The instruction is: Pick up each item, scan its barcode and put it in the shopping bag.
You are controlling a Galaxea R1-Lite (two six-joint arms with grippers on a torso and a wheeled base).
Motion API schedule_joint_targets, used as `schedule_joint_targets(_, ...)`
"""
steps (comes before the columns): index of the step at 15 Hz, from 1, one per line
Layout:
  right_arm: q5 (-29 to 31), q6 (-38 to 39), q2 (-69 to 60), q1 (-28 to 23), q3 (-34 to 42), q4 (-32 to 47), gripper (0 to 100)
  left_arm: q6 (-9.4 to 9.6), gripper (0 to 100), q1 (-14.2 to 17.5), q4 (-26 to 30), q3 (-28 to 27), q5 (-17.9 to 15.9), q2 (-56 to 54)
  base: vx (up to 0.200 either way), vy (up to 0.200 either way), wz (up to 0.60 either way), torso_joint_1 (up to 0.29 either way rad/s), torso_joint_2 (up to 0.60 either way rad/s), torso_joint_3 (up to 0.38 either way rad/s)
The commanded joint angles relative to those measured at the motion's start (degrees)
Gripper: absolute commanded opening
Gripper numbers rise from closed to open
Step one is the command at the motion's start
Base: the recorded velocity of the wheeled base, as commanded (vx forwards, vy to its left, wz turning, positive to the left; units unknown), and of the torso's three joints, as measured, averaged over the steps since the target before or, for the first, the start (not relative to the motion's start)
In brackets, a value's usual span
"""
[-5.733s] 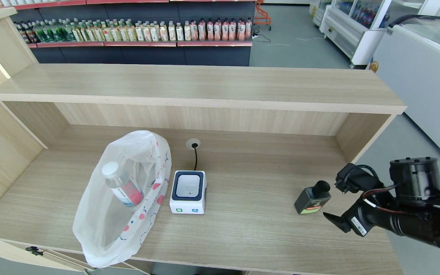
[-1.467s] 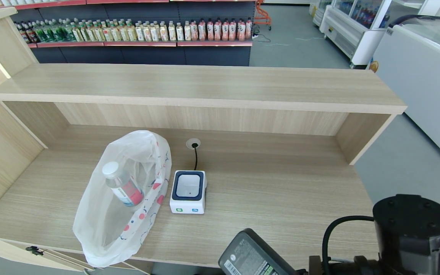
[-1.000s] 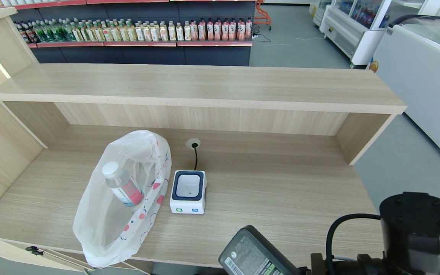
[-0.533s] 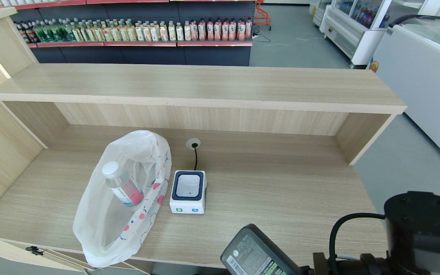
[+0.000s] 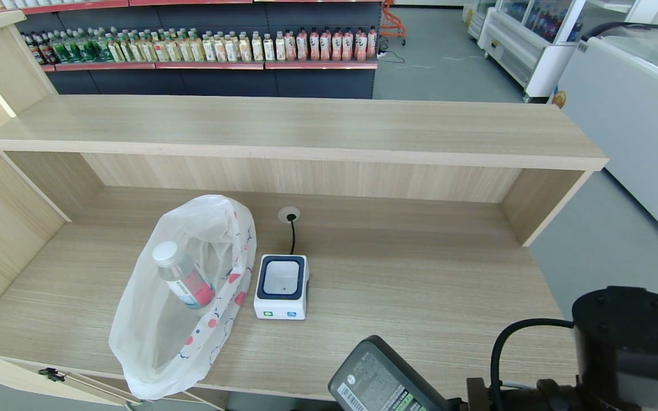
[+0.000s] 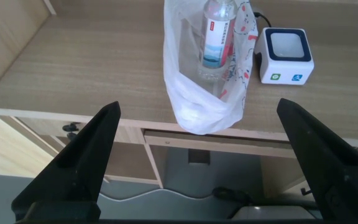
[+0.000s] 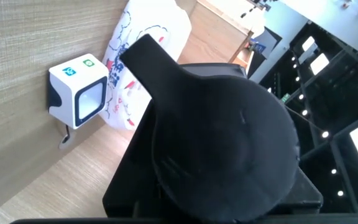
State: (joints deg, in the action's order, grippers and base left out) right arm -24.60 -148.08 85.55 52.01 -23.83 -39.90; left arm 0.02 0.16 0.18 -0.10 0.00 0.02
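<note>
Print on dark bottle (image 5: pixel 381 375) illegible

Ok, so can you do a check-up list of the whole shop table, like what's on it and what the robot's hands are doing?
Surface: light wooden counter with a raised back shelf.
Job's things: shopping bag stands open on the counter with a clear bottle inside; scanner is beside the bag; dark item with a barcode label is held at the counter's near edge.
Clutter: nothing seen.
Grippers: right gripper is shut on the dark item; left gripper is open, empty, in front of the counter.
Cables: the scanner's black cable runs into a hole in the counter.
Surroundings: shelves of drinks and freezers behind.
</note>
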Motion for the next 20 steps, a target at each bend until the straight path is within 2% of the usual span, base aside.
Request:
schedule_joint_targets(1,0.0,0.0,0.1,0.0,0.0,0.0,0,-0.02,100,0.0,0.0,0.0,0.0,0.0,0.000,0.000,0.00,0.000,0.00,0.000)
schedule_joint_targets(15,-0.1,0.6,0.0,-0.7,0.1,0.2,0,-0.02,100,0.0,0.0,0.0,0.0,0.0,0.000,0.000,0.00,0.000,0.00,0.000)
schedule_joint_targets(16,-1.2,3.9,-1.7,-0.9,-0.5,0.1,0,-0.02,100,-0.1,0.0,0.0,0.0,0.0,0.000,0.000,0.00,0.000,0.00,0.000)
schedule_joint_targets(17,-1.6,12.4,-4.3,-1.9,-1.3,0.0,0,-0.02,100,0.0,0.0,0.0,0.0,0.0,0.000,0.000,0.00,0.000,0.00,0.000)
schedule_joint_targets(18,-0.4,23.7,-7.7,-5.0,-1.2,-0.1,0,-0.02,100,0.0,0.0,0.0,0.0,0.0,0.000,0.000,0.00,0.000,0.00,0.000)
schedule_joint_targets(19,4.1,35.6,-10.3,-8.0,-1.0,-0.1,0,-0.02,100,0.0,0.0,0.0,0.0,0.0,0.000,0.000,0.00,0.000,0.00,0.000)
schedule_joint_targets(20,6.4,40.1,-11.6,-8.7,-0.9,-0.3,0,-0.02,100,-0.1,0.0,0.0,0.0,0.0,0.000,0.000,0.00,0.000,0.00,0.000)
